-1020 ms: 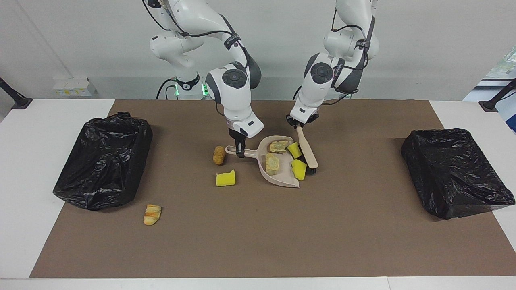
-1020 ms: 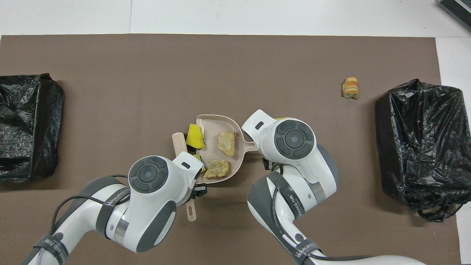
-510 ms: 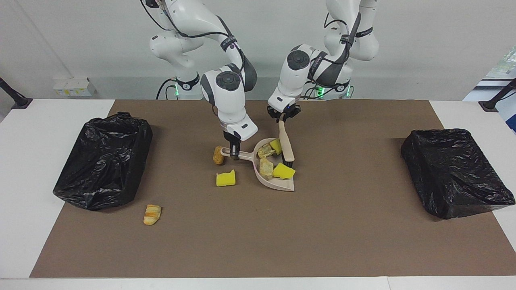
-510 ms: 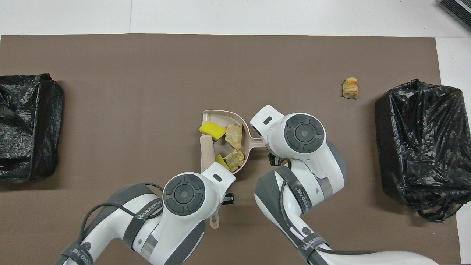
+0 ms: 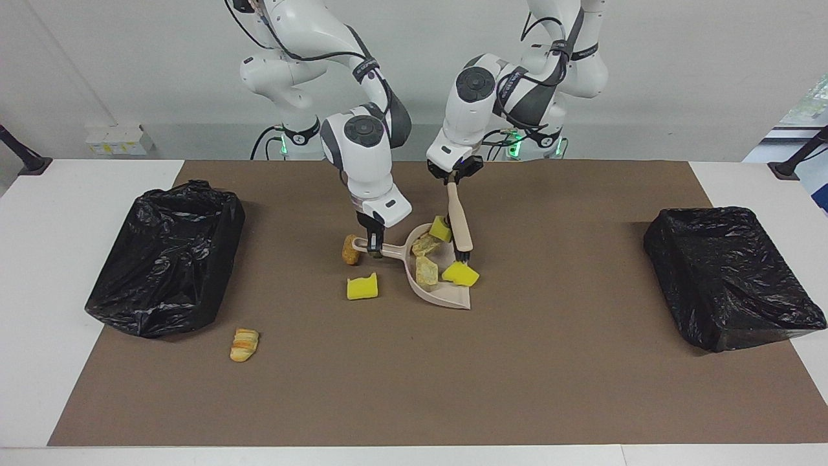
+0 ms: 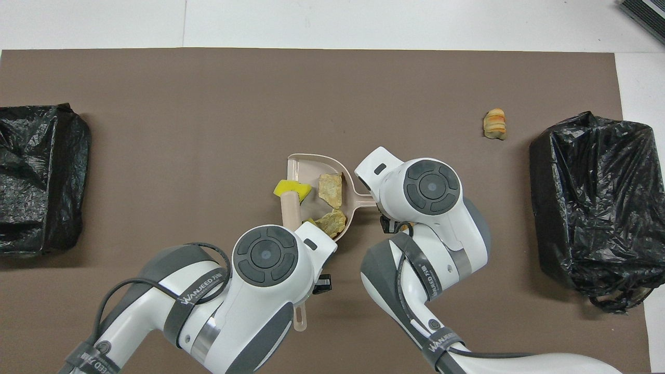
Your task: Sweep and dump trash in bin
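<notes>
My right gripper (image 5: 375,244) is shut on the handle of the beige dustpan (image 5: 446,299), near the middle of the brown mat. My left gripper (image 5: 453,177) is shut on the top of the beige brush (image 5: 458,220), whose bristles stand over the pan. In the pan lie two pale lumps (image 5: 425,244) (image 6: 331,189) and a yellow sponge chunk (image 5: 441,228). Another yellow chunk (image 5: 460,274) (image 6: 292,188) sits under the bristles at the pan's edge. On the mat lie a brown piece (image 5: 350,249), a yellow chunk (image 5: 362,287) and a bread-like piece (image 5: 244,344) (image 6: 494,123).
Two bins lined with black bags stand on the mat, one at the right arm's end (image 5: 165,259) (image 6: 587,192) and one at the left arm's end (image 5: 731,278) (image 6: 41,176). The brown mat (image 5: 517,388) covers most of the white table.
The left arm carried the brush toward the right arm's end, pushing the two yellow chunks farther onto the pan. The dustpan turned and shifted slightly the same way. Both grips stayed shut.
</notes>
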`<move>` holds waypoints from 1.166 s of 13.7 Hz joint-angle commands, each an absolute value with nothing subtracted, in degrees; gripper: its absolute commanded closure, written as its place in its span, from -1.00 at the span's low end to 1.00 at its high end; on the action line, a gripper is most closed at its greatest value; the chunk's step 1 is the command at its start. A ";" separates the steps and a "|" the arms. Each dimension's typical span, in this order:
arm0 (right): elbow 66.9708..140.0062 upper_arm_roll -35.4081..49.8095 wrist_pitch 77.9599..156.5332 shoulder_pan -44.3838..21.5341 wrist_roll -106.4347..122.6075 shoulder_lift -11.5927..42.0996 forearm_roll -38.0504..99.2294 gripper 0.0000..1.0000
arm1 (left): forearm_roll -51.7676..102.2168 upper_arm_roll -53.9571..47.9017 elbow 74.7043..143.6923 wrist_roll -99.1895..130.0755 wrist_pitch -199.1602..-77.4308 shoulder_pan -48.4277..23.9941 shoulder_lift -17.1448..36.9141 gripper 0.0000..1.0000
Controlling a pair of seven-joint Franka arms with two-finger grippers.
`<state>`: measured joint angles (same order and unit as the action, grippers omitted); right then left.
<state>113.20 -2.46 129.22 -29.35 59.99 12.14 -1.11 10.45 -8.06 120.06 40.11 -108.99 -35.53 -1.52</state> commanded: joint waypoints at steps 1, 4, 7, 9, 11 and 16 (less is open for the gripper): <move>113.55 -1.76 129.11 -28.30 60.21 11.43 0.79 1.00 | 9.76 -7.91 119.62 41.04 -107.05 -36.12 -2.72 1.00; 113.55 -1.76 129.11 -28.21 60.21 11.43 0.79 1.00 | 9.67 -7.82 118.83 41.13 -107.05 -36.04 -4.30 1.00; 113.55 -1.76 129.11 -27.95 60.21 11.43 0.79 1.00 | 9.58 -7.65 117.68 40.35 -108.27 -34.90 -4.66 1.00; 113.55 -1.76 129.11 -27.77 60.21 11.43 0.79 1.00 | 9.58 -7.65 118.03 37.90 -111.60 -31.66 -3.09 1.00; 113.55 -1.76 129.11 -27.77 60.29 11.43 0.79 1.00 | 9.49 -7.56 118.21 33.16 -112.76 -28.84 -1.59 1.00; 113.64 -1.85 129.02 -27.69 65.81 11.43 0.79 1.00 | 2.55 -7.65 118.30 21.29 -114.52 -22.25 4.30 1.00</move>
